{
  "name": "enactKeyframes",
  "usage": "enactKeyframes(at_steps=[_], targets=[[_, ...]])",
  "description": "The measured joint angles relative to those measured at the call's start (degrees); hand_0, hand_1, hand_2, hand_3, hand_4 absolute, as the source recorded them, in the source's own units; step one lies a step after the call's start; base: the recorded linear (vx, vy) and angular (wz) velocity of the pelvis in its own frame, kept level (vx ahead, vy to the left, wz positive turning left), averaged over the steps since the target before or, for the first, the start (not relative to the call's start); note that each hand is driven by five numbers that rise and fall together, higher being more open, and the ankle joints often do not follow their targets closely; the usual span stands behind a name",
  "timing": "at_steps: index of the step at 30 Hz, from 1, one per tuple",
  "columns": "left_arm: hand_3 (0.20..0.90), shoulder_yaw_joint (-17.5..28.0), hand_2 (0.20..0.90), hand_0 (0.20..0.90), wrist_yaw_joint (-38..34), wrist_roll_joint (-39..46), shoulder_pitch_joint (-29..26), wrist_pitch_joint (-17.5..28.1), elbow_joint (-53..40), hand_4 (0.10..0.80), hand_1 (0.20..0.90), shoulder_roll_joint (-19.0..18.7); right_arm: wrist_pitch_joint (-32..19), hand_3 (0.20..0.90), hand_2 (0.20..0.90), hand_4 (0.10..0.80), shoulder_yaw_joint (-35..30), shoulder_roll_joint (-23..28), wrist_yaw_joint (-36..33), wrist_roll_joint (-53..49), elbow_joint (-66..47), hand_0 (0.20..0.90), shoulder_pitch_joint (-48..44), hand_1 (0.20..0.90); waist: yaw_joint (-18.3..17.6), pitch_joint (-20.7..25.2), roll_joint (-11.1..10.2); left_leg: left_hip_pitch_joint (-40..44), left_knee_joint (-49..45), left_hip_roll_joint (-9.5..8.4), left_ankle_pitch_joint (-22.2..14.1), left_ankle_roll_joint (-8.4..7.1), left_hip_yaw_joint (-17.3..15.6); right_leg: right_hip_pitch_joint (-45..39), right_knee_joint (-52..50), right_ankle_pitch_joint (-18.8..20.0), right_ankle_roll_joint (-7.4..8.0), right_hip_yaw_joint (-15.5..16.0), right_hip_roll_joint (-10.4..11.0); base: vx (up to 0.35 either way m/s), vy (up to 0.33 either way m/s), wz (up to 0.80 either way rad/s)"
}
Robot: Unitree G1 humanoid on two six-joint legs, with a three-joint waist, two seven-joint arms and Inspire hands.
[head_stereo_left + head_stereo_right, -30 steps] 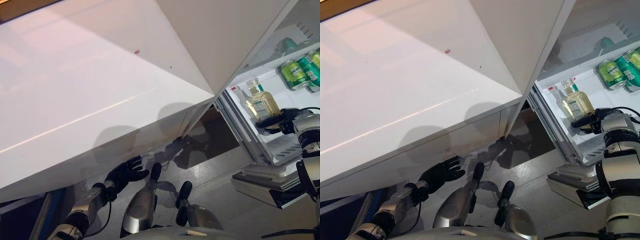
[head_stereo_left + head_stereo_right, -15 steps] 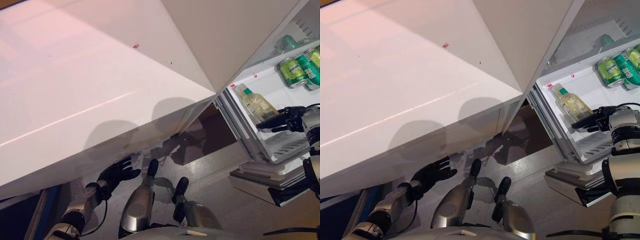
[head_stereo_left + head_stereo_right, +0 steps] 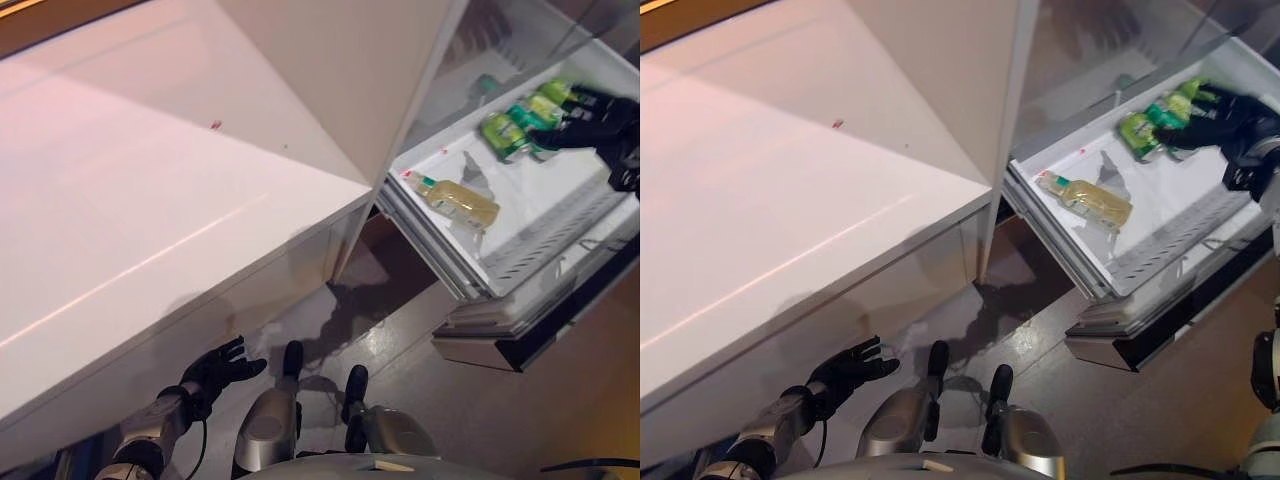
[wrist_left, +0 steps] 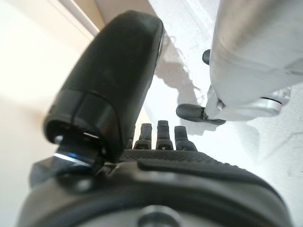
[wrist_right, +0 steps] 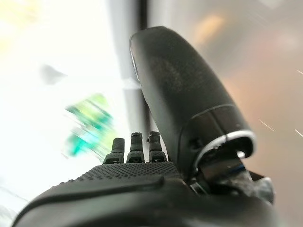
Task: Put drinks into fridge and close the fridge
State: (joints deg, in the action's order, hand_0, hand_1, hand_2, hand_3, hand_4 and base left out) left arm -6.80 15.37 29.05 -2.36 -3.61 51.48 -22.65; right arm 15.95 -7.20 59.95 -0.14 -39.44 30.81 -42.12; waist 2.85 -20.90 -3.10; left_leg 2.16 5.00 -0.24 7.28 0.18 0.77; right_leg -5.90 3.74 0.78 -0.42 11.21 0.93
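A bottle of yellow drink (image 3: 455, 198) lies on its side on the white fridge shelf (image 3: 560, 195); no hand touches it. Green cans (image 3: 515, 128) lie at the back of the same shelf and show as a green blur in the right wrist view (image 5: 87, 127). My right hand (image 3: 590, 125) is open and empty, beside the cans and beyond the bottle; its straight fingers show in the right wrist view (image 5: 135, 146). My left hand (image 3: 215, 370) is open and empty, low beside the white counter's front edge; it also shows in the left wrist view (image 4: 158, 135).
A white counter spans the left and middle of the eye views. Under the shelf, a dark-fronted lower drawer (image 3: 500, 340) juts out. Grey floor (image 3: 400, 340) lies between the counter and the fridge.
The right hand has let go of the bottle, which went from upright to lying on the shelf, and has moved away to the green cans. The camera has shifted.
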Motion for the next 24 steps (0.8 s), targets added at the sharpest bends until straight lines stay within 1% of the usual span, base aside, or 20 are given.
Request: enactKeyframes(at_steps=[1, 3, 6, 8, 10, 12, 13, 14, 15, 17, 20, 21, 22, 24], targets=[[0.9, 0.0, 0.9, 0.9, 0.0, 0.0, 0.0, 0.0, 0.1, 0.8, 0.9, 0.2, -1.3, 0.9, 0.9, 0.8, -1.3, -0.3, -1.8, -1.1, 0.0, 0.9, 1.0, 0.9, -0.1, 0.6, -0.2, 0.5, 0.0, -0.01, -0.2, 0.01, -0.3, -0.4, 0.1, 0.0, 0.01, -0.4, 0.0, 0.064, 0.037, -0.27], [0.9, -0.1, 0.9, 0.9, 0.0, -0.5, 0.3, 0.0, 0.8, 0.8, 0.9, 1.2, -5.7, 0.9, 0.9, 0.8, -7.1, -3.2, -7.3, -5.2, -0.8, 0.9, 5.4, 0.9, -0.5, 3.6, -0.5, 1.6, 0.0, -0.04, -1.0, 0.16, -1.8, -1.1, 0.2, -0.2, 0.3, -1.8, 0.1, 0.102, 0.036, -0.31], [0.9, -0.3, 0.9, 0.9, 0.1, -1.0, 1.2, 0.1, 2.9, 0.8, 0.9, 2.5, -11.1, 0.9, 0.9, 0.8, -10.0, -7.9, -13.9, -9.0, -0.8, 0.9, 9.7, 0.9, -2.6, 6.9, -0.3, 3.5, 0.0, -0.33, -1.9, 0.27, -2.6, -2.6, 0.2, -0.5, 0.74, -3.0, 0.1, 0.087, 0.008, -0.19], [0.9, -0.8, 0.9, 0.9, 0.0, -1.0, 1.7, 0.1, 3.8, 0.8, 0.9, 3.3, -14.2, 0.9, 0.9, 0.8, -10.6, -9.9, -17.2, -10.1, -0.6, 0.9, 13.0, 0.9, -3.8, 8.6, 0.2, 3.8, 0.0, -0.37, -2.1, 0.34, -3.1, -2.7, 0.2, -0.7, 0.96, -3.5, 0.2, 0.076, -0.015, -0.15], [0.9, -1.6, 0.9, 0.9, 0.0, -1.0, 2.8, 0.0, 3.9, 0.8, 0.9, 4.3, -16.5, 0.9, 0.9, 0.8, -10.6, -11.8, -20.4, -12.1, -0.4, 0.9, 16.4, 0.9, -5.0, 9.2, 1.1, 4.5, 0.0, -0.63, -2.3, 0.51, -3.6, -3.2, 0.1, -0.8, 1.06, -4.3, 0.3, 0.097, -0.037, -0.18], [0.9, -2.3, 0.9, 0.9, 0.0, -1.0, 3.6, 0.1, 4.2, 0.8, 0.9, 5.0, -18.2, 0.9, 0.9, 0.8, -11.0, -13.7, -22.6, -14.4, -0.3, 0.9, 18.9, 0.9, -5.9, 9.6, 1.7, 4.8, -0.1, -0.61, -2.8, 0.46, -3.7, -3.5, 0.0, -1.0, 1.36, -4.4, 0.4, 0.057, -0.042, -0.06], [0.9, -2.5, 0.9, 0.9, 0.0, -1.1, 3.7, 0.1, 5.3, 0.8, 0.9, 5.7, -19.8, 0.9, 0.9, 0.8, -11.4, -15.7, -24.2, -16.0, -0.2, 0.9, 20.7, 0.9, -6.2, 9.9, 2.2, 4.7, -0.9, -0.61, -3.1, 0.6, -3.9, -3.4, -0.4, -1.1, 1.47, -4.5, 0.4, 0.037, -0.052, -0.09], [0.9, -2.5, 0.9, 0.9, 0.0, -1.3, 3.7, 0.0, 6.1, 0.8, 0.9, 6.2, -19.9, 0.9, 0.9, 0.8, -12.0, -16.9, -25.0, -16.5, -0.2, 0.9, 21.9, 0.9, -6.2, 10.0, 2.5, 4.6, -1.5, -0.61, -3.3, 0.71, -4.2, -3.3, -0.9, -1.2, 1.46, -4.6, 0.4, 0.034, -0.069, -0.08], [0.9, -2.5, 0.9, 0.9, 0.0, -1.8, 4.0, 0.0, 6.4, 0.8, 0.9, 6.4, -20.0, 0.9, 0.9, 0.8, -12.1, -17.7, -25.5, -16.9, 0.4, 0.9, 22.7, 0.9, -6.2, 10.0, 2.7, 4.0, -2.9, -0.64, -3.9, 0.5, -4.1, -3.1, -1.5, -1.6, 1.44, -4.6, 0.5, 0.007, -0.058, -0.04], [0.9, -2.9, 0.9, 0.9, 0.1, -2.0, 4.4, 0.0, 6.6, 0.8, 0.9, 6.5, -20.1, 0.9, 0.9, 0.8, -12.1, -18.7, -26.1, -17.9, 1.3, 0.9, 24.1, 0.9, -6.1, 9.8, 2.7, 2.1, -6.8, -0.65, -5.4, 0.69, -4.0, -1.5, -5.0, -3.1, 1.06, -4.4, 0.8, -0.011, -0.041, 0.08], [0.9, -4.1, 0.9, 0.9, 0.1, -2.0, 4.3, 0.0, 6.8, 0.8, 0.9, 6.5, -20.3, 0.9, 0.9, 0.8, -12.0, -18.9, -25.7, -19.3, 2.0, 0.9, 24.4, 0.9, -5.3, 8.7, 3.1, -1.5, -14.3, -0.96, -8.6, 1.02, -3.5, 3.3, -15.0, -7.6, 1.03, -3.9, 1.9, -0.01, 0.003, 0.13], [0.9, -4.3, 0.9, 0.9, 0.0, -2.0, 4.4, 0.0, 6.8, 0.8, 0.9, 6.5, -20.5, 0.9, 0.9, 0.8, -12.1, -18.9, -25.2, -19.9, 2.1, 0.9, 24.4, 0.9, -4.7, 8.4, 3.0, -2.4, -16.0, -1.16, -9.3, 1.06, -3.5, 4.6, -17.3, -8.8, 1.0, -3.9, 2.3, -0.042, 0.017, 0.06], [0.9, -4.6, 0.9, 0.9, -0.2, -2.0, 3.9, 0.1, 6.8, 0.8, 0.9, 6.4, -20.7, 0.9, 0.9, 0.8, -12.1, -18.9, -24.1, -20.4, 2.2, 0.9, 24.4, 0.9, -3.9, 7.2, 2.7, -4.2, -19.7, -1.58, -10.8, 1.19, -3.3, 6.8, -22.2, -11.0, 0.97, -3.9, 3.1, -0.066, 0.02, 0.13], [0.9, -4.7, 0.9, 0.9, -0.5, -1.5, 3.3, 0.1, 6.4, 0.8, 0.9, 6.3, -20.7, 0.9, 0.9, 0.8, -12.1, -18.9, -22.7, -21.5, 2.3, 0.9, 24.2, 0.9, -2.8, 5.8, 2.4, -7.5, -24.4, -2.05, -12.6, 1.44, -2.9, 10.2, -28.0, -13.4, 0.78, -3.6, 4.3, -0.107, 0.028, 0.18]])
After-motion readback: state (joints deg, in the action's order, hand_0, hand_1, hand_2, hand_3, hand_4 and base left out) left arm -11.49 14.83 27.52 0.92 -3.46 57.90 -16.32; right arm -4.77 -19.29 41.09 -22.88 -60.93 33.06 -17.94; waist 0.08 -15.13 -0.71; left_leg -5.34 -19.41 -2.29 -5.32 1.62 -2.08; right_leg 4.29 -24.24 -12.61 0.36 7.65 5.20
